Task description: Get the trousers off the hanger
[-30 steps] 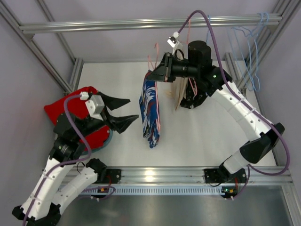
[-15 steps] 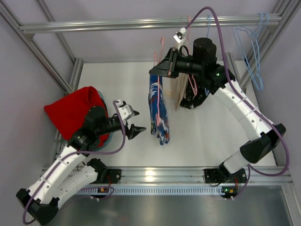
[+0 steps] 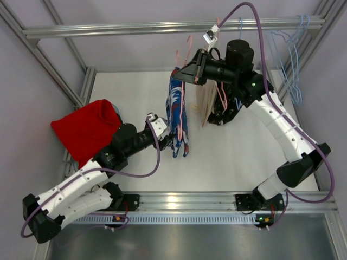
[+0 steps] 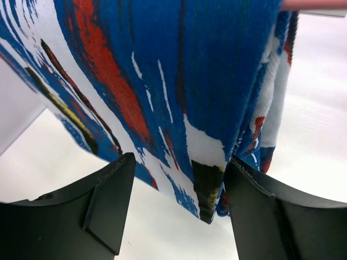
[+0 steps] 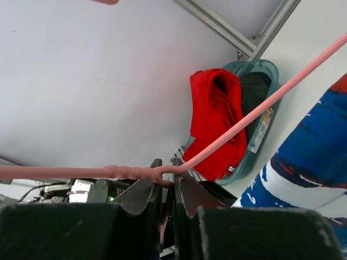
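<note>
The blue trousers (image 3: 177,116) with a white and red pattern hang from a pink wire hanger (image 3: 180,111). My right gripper (image 3: 188,74) is shut on the hanger's neck (image 5: 162,174) and holds it above the table. My left gripper (image 3: 172,142) is open, and the trousers' lower end (image 4: 209,184) hangs between its two fingers (image 4: 108,200), close to the right one. The beige trousers (image 3: 206,103) hang just right of the blue ones, partly hidden behind the right arm. The blue cloth also shows at the lower right of the right wrist view (image 5: 309,168).
A red garment (image 3: 84,129) lies in a teal basket (image 5: 260,122) at the left. A dark garment hangs behind the right arm. Pale blue hangers (image 3: 290,59) hang on the frame at the back right. Aluminium rails run along the back and front.
My left arm has stretched right from the red garment to the trousers' lower end, jaws open around it. The right gripper has shifted the hanger slightly up.
</note>
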{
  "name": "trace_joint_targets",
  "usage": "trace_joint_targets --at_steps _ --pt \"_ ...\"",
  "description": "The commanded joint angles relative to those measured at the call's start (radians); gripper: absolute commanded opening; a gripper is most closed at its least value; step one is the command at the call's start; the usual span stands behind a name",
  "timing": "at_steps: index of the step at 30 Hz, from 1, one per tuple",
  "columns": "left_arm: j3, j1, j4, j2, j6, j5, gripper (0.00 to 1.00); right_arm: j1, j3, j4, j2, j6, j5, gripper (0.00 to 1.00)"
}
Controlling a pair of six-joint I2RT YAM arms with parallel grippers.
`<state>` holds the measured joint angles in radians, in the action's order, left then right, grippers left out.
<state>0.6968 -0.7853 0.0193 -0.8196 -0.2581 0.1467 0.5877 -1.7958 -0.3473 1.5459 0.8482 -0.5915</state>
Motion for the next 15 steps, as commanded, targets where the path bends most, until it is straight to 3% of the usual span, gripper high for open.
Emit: trace_joint_targets --at_steps 1,7,15 --pt "-0.008 -0.006 -0.16 -0.012 -0.032 -0.053 0.7 -0.005 -0.076 0.146 -0.026 0.051 -0.025 0.0" --pt "-0.051 -0.011 -0.159 0.039 -0.009 0.063 0.76 -0.005 -0.076 0.151 -0.024 0.046 -0.028 0.0" --pt "-0.056 -0.009 -0.093 0.063 -0.003 0.002 0.75 -0.009 -0.076 0.157 -0.023 0.055 -0.033 0.0"
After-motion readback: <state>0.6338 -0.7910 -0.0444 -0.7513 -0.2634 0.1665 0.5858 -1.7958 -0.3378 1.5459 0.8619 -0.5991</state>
